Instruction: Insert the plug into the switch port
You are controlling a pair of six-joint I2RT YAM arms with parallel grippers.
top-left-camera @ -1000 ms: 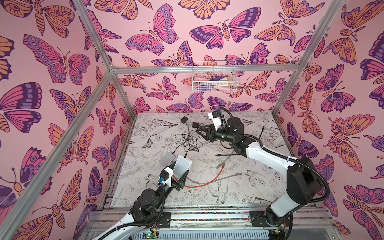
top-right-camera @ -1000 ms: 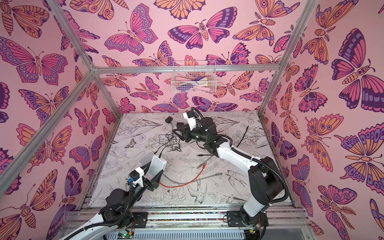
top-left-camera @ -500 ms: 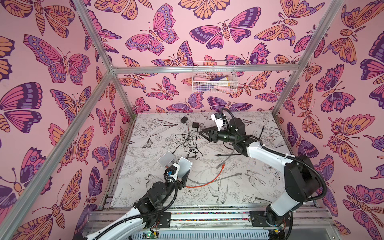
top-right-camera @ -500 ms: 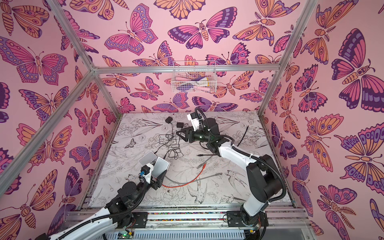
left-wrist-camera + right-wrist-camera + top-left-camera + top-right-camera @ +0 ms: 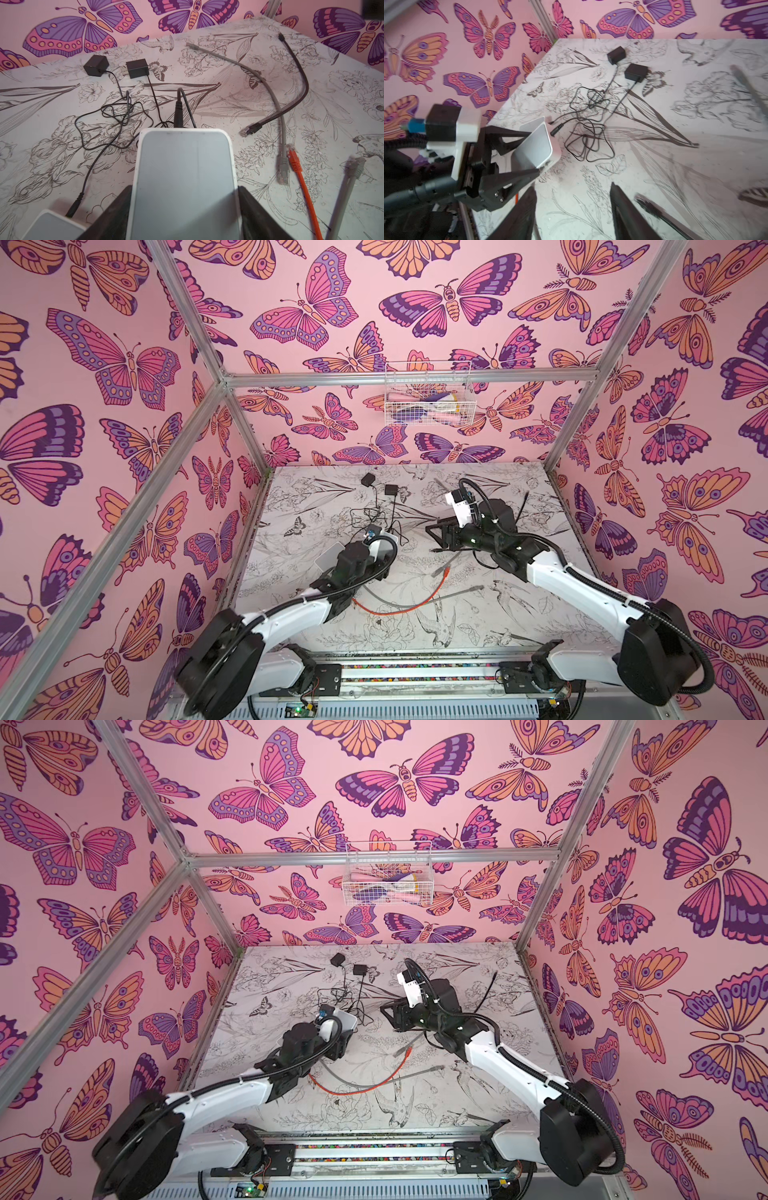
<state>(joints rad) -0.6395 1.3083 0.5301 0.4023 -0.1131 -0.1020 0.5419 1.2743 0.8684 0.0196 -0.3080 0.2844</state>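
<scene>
Left pincer (image 5: 184, 189) has carried the pinched switch (image 5: 185, 158) toward 12 o'clock, plug (image 5: 178, 113) at its far edge. Right pincer (image 5: 572, 187), spread and empty, has backed toward 4 o'clock.

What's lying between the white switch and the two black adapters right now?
A loose tangle of thin black cords lies between the switch and the adapters; the left wrist view shows it best.

left pincer (image 5: 337, 1032) grips white switch (image 5: 347, 1020) | right pincer (image 5: 388, 1016) spread, empty | orange cable (image 5: 361, 1090) lies loose on counter (image 5: 249, 1036)
</scene>
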